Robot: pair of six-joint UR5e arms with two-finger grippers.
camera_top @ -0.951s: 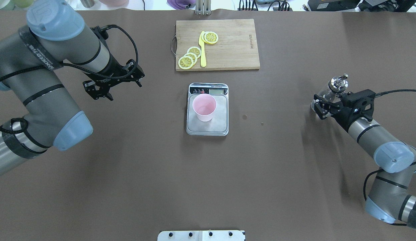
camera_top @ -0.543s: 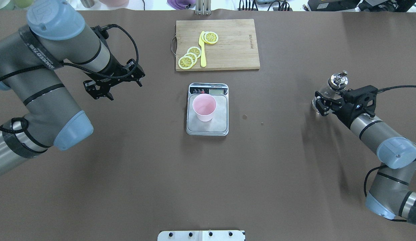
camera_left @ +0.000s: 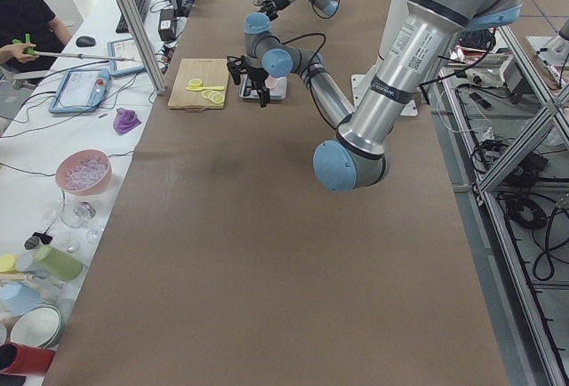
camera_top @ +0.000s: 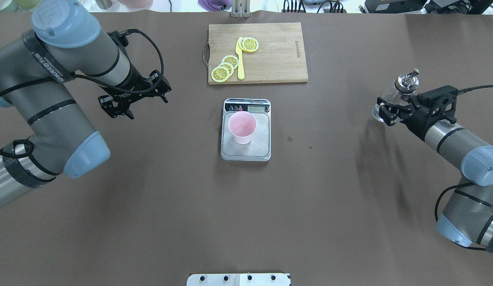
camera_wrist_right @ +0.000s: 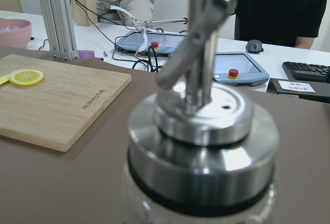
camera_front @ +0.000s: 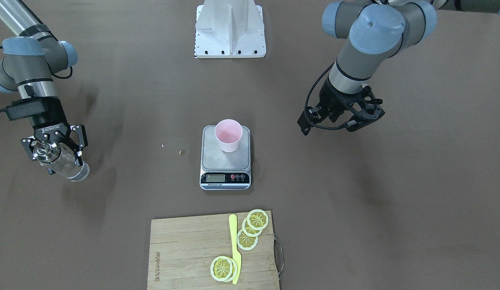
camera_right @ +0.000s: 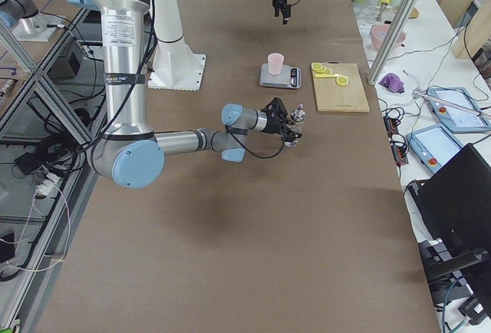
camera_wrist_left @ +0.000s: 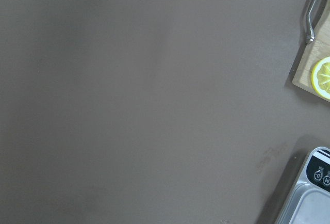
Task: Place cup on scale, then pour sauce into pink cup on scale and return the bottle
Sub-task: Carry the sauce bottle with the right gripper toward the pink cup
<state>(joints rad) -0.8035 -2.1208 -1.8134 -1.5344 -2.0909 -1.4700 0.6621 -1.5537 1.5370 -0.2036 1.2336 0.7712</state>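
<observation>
The pink cup [camera_top: 241, 127] [camera_front: 228, 135] stands upright on the middle of the scale [camera_top: 262, 145] [camera_front: 217, 162] at mid-table. Far off at the table's right side, my right gripper [camera_top: 389, 111] [camera_front: 52, 151] is shut on the glass bottle [camera_top: 405, 84] [camera_front: 75, 172] and holds it tilted just above the table. The bottle's metal cap and spout [camera_wrist_right: 201, 126] fill the right wrist view. I cannot make out the sauce through the glass. My left gripper [camera_top: 133, 99] [camera_front: 340, 121] hovers open and holds nothing, left of the scale.
A wooden cutting board [camera_top: 274, 59] [camera_front: 181, 249] with lemon slices and a yellow knife [camera_top: 240, 59] lies beyond the scale. Two small specks [camera_top: 289, 138] mark the table right of the scale. People sit at desks past the table's far edge.
My right gripper has lifted the bottle a little and slightly toward the table's far edge, with the spout now leaning farther away. The left arm, cup and scale have not moved.
</observation>
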